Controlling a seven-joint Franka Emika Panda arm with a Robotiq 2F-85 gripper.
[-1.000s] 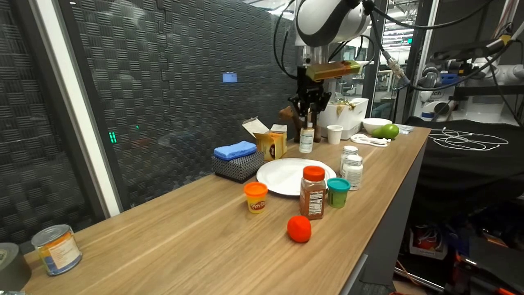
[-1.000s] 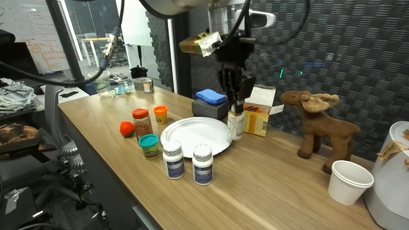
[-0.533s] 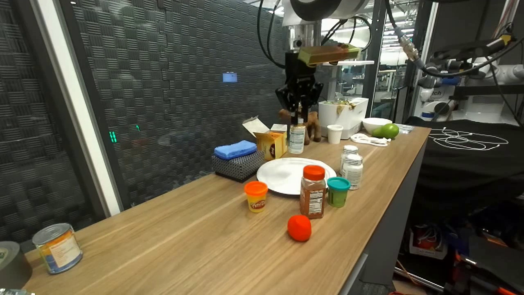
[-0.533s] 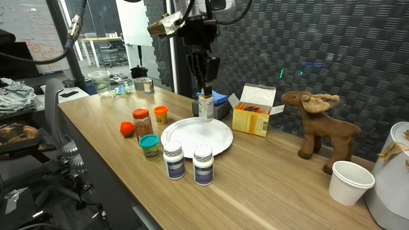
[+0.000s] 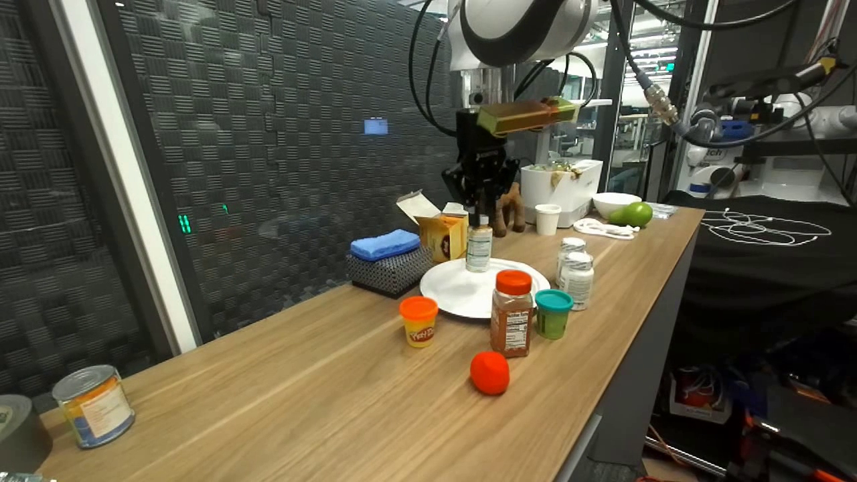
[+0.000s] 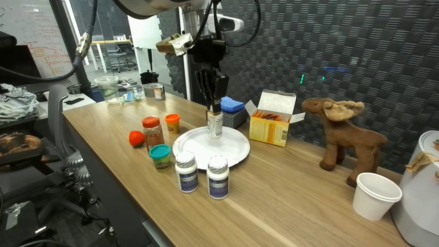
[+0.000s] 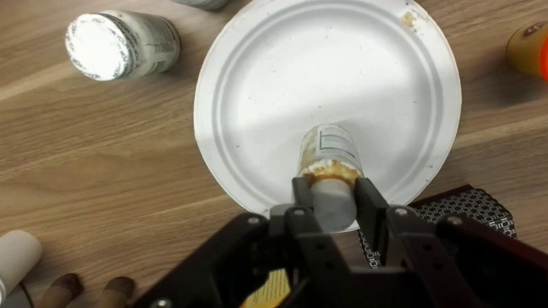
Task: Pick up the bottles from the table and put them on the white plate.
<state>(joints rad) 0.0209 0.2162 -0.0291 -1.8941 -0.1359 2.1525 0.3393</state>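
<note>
Above the white plate [image 7: 342, 64], the hand [image 7: 334, 190] is clenching a small bottle [image 7: 329, 145] near its cap, and brown stains are showing around the bottle's shoulder. In both exterior views the bottle is being held upright within the plate's rim, toward the open yellow box [image 6: 269, 132]; whether its base is touching the plate or hanging just above is hard to tell. On the bench [image 5: 288, 415], two white bottles [image 6: 218, 185] with blue labels are standing side by side near the rim, close to a teal-lidded tub [image 6: 161, 162]. Beside that tub, a red-lidded jar [image 6: 153, 137] of reddish-brown contents is standing upright, with an orange-lidded tub [image 6: 173, 127] near it and a red rounded object [image 5: 489, 373] lying just beside it. A folded blue cloth [image 5: 385, 246] is resting on a patterned box [image 5: 392, 273], while a plush moose [image 6: 346, 133] and white paper cups [image 6: 374, 202] are standing well apart from the plate.
</note>
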